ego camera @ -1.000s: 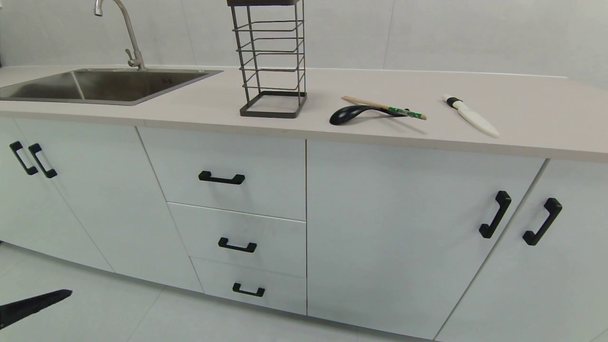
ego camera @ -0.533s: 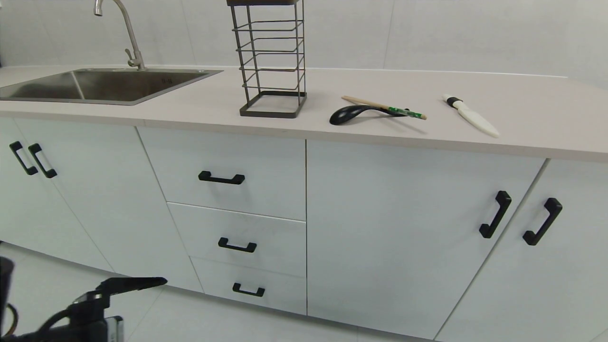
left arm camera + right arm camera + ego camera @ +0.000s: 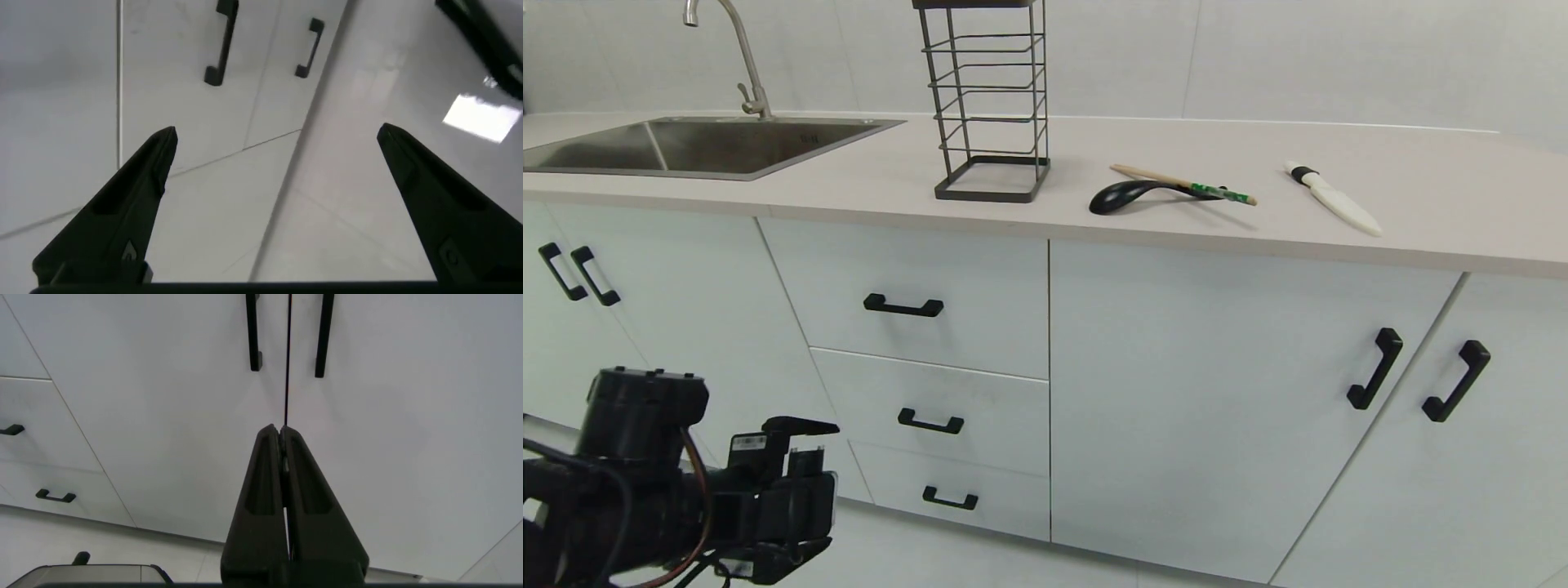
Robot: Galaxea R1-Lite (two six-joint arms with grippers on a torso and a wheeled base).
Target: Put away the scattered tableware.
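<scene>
Left fingers [image 3: 122,212] apart; right fingers [image 3: 263,483] together

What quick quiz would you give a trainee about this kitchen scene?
1. True or false: the knife lies on the counter.
2. Which is open? A left gripper, B right gripper, C both.
3. How many drawers sit under the rack?
Key: 1 true. 2 A; the right gripper is shut. 3 three.
</scene>
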